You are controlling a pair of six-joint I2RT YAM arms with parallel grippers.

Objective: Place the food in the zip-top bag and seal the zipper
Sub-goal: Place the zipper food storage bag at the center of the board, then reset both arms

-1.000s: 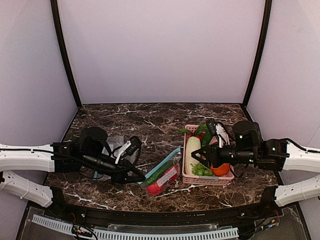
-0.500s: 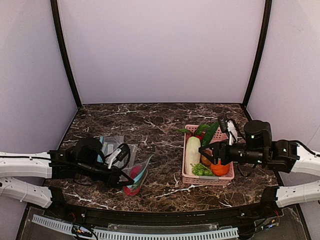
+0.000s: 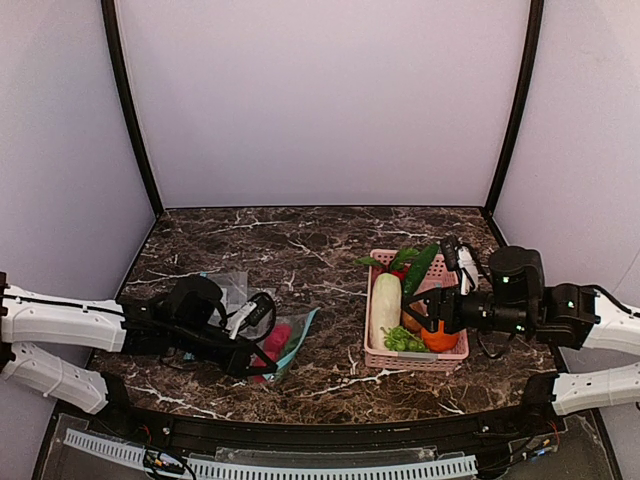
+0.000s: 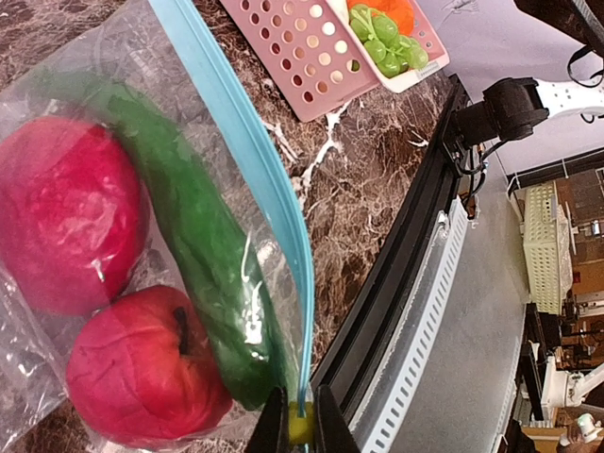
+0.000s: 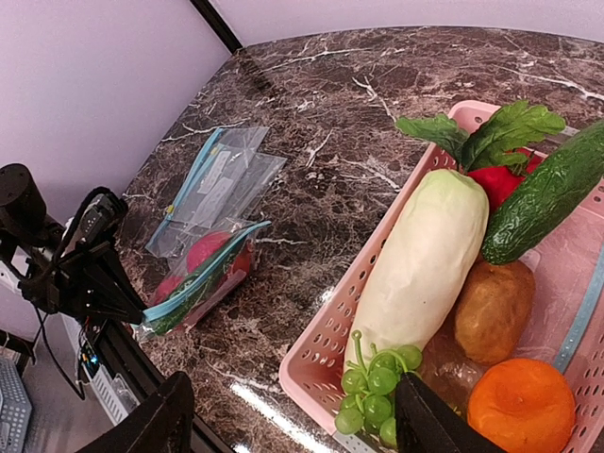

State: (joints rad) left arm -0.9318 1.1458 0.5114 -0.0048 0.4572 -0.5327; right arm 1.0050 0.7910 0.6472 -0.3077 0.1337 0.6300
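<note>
All three pieces of food are seen inside the flat clear plastic zip-top bag (image 5: pixel 203 276): two round red-pink fruits (image 4: pixel 61 226) and the slim dark green cucumber (image 4: pixel 189 236) are enclosed together. The bag is held tilted close to the near edge of the desk (image 3: pixel 300 250), left of its middle, well apart from the pink perforated plastic basket (image 5: pixel 326 321) toward the right edge. The left tool (image 4: pixel 294 427) is clenched on one end of the narrow light blue zipper strip (image 4: pixel 266 184). The right tool (image 5: pixel 297 429) is released, nothing held, and hangs above the basket. The filling is judged complete. Along the visible length the strip reads as a single flat band, so the seal is judged done or nearly so; whether the far end is pressed shut cannot be told. Only a check of the closure and the release of the strip may be left.
</note>
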